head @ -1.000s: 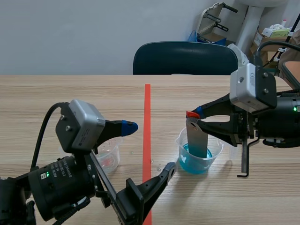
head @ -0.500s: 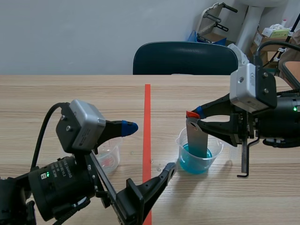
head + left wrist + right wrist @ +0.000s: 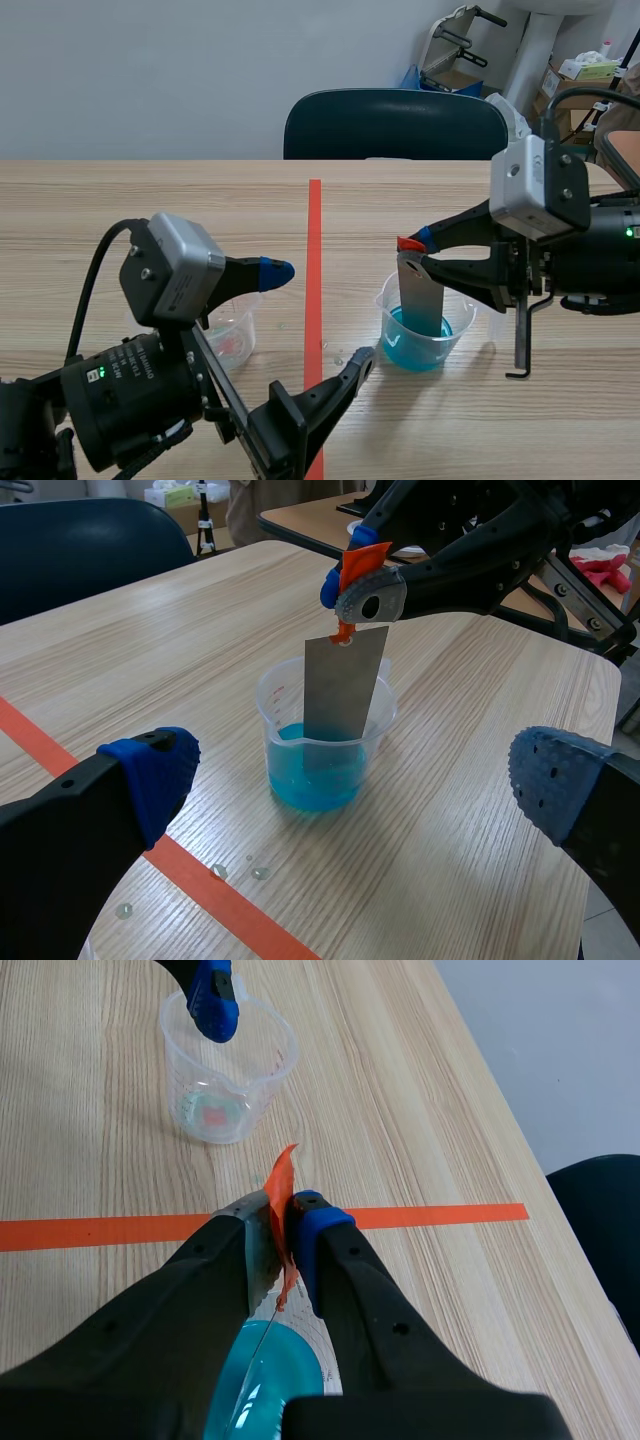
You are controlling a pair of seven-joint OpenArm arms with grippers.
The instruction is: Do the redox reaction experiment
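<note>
- On the right half of the light wooden table (image 3: 150, 210), a clear plastic beaker holding blue liquid (image 3: 415, 340) stands just beyond the orange-red tape line.
- A flat grey metal strip (image 3: 421, 298) stands upright in that beaker, its lower end in the blue liquid. An orange-red tab (image 3: 408, 243) sits at its top.
- The right gripper (image 3: 420, 250) is clamped on that tab and carries the strip from above the beaker.
- The left gripper (image 3: 318, 315) hangs near the tape line with its fingers spread wide, holding nothing.
- Beside the left gripper, a second clear plastic beaker (image 3: 232, 335) shows a reddish patch and a greenish tint at its bottom.
- Nothing has shifted over the last second: strip, beakers and both arms sit exactly where they were.
- That stillness reads as a deliberate soak, giving the metal time to react in the solution. Lifting the strip out looks like the step left to do.
- A few water droplets (image 3: 240, 870) lie beside the tape.
</note>
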